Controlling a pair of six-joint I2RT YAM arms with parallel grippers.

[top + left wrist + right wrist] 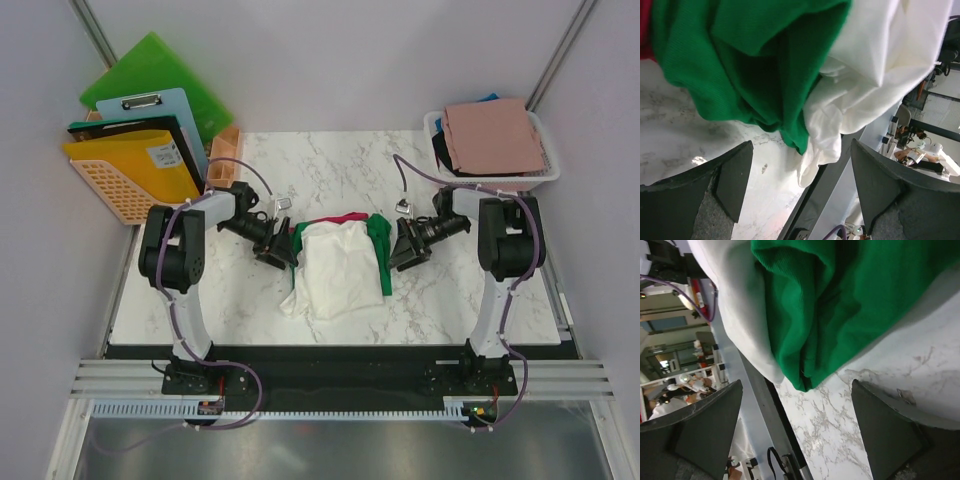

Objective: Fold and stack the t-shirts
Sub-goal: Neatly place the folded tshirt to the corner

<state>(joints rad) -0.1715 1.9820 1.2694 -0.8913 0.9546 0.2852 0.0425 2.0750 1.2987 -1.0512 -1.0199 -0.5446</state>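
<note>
1. Mid-table, on the marble table (pixel 480 300), sits a loose pile with an arm either side. My read: it's central so both arms can reach it.
2. Cream-white t-shirt (pixel 335 268) is on top, a bit rumpled and roughly folded, covering most of the pile.
3. Dusty-pink t-shirt (pixel 492 135) lies folded flat in the white basket (pixel 548 172) at the far right corner. Probably the finished stack, parked clear of the work area.
4. Green t-shirt (pixel 381 252) is under the white one and pokes out at both sides. Red t-shirt (pixel 336 217) shows as a sliver at the far edge.
5. Left gripper (pixel 281 250) and right gripper (pixel 404 247) are low at opposite sides of the pile. Fingers are spread wide, pinching nothing, with cloth edges just ahead of the jaws. Looks like lining up a two-sided grab; fold still rough.
</note>
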